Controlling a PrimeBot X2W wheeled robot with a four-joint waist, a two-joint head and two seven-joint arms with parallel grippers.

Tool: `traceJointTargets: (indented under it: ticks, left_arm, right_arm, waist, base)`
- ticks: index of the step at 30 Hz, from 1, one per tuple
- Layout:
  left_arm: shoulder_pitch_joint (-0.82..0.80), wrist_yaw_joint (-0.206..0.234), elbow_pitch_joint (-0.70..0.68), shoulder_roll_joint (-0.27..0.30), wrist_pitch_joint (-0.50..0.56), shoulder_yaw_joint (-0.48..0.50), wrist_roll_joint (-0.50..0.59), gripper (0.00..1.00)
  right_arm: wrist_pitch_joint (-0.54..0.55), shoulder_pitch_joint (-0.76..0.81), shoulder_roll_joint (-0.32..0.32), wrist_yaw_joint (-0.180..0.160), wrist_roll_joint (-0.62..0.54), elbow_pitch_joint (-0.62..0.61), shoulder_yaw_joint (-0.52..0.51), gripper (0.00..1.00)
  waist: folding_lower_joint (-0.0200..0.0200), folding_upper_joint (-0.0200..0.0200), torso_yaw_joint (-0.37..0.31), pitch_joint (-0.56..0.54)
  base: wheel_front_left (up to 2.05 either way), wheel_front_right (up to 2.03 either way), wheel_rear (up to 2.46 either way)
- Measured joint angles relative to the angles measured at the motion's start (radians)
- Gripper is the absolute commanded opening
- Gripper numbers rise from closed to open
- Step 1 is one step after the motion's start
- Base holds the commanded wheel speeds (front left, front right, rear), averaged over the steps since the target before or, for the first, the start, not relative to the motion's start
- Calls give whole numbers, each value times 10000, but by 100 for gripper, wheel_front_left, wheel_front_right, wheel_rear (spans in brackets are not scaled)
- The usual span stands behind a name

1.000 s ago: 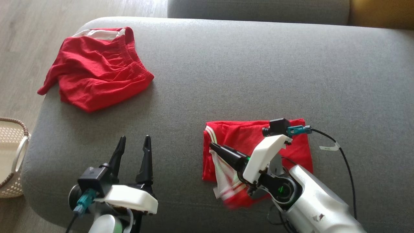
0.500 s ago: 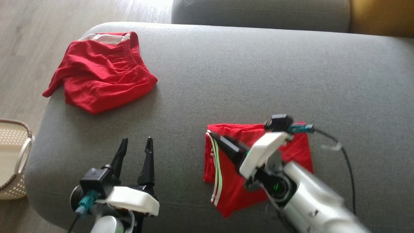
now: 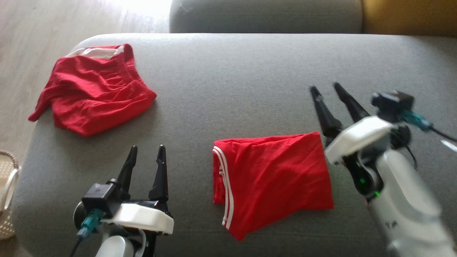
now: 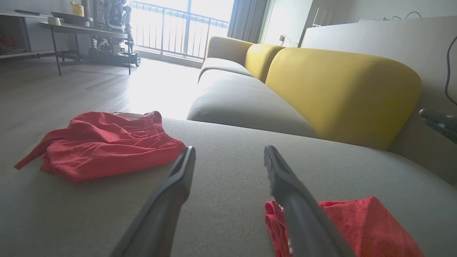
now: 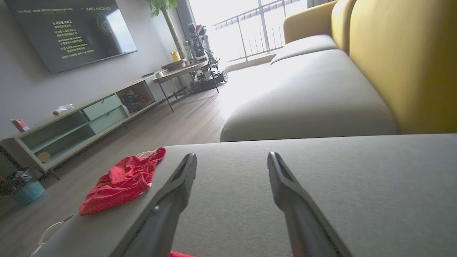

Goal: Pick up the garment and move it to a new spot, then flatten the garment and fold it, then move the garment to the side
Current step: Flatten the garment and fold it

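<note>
Couch seat, grey and broad, carries everything. Garment lies on the near middle of it, between the two arms and closer to the right one. It looks folded: a rough red rectangle with stacked layers and white stripes down its left edge. One pointed corner pokes out at the near left, and there are a few soft wrinkles but no big bunching.

My read is that the fold is done or nearly done, and moving it to the side comes next. That calls for pinching an edge through all the layers, or the stack opens on the lift. The striped left edge shows loose layers, so watch it.

Second red piece, crumpled, sits at the seat's far left corner, well apart.

Right gripper is just past the garment's far right corner, fingers spread wide with nothing between them, clear of the cloth as far as I can tell. Left gripper is off the garment's left side, apart from it, also spread and empty.

Basket rim shows at far left, beside the couch.
</note>
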Motion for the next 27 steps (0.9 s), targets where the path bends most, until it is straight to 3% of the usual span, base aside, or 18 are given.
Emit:
traceJointTargets:
  ticks: [4,11,14,18,27]
  left_arm:
    - [-2,8,-117,-2,-2,-6,0,100]
    - [-12,8,-368,-2,0,54,4,100]
    - [-2,8,-454,-2,0,107,4,100]
    - [127,10,-533,-2,-2,201,6,100]
    - [415,0,-546,0,0,211,19,100]
  right_arm:
    - [368,1489,305,2,-1145,-1037,-1476,100]
    - [-54,3267,608,2,-4209,-3241,-2878,100]
    - [-468,3879,1089,2,-4589,-3666,-3448,100]
    - [-1011,4514,1220,2,-5451,-3799,-3751,100]
    - [-1289,4665,1312,2,-5528,-3768,-3799,100]
  waist:
    - [0,0,-271,6]
    - [0,0,-596,38]
    - [0,0,-670,-38]
    - [0,0,-731,-125]
    - [0,0,-710,-93]
  base:
    - [0,0,0]
    - [0,0,0]
    - [0,0,0]
    - [0,0,0]
    - [0,0,0]
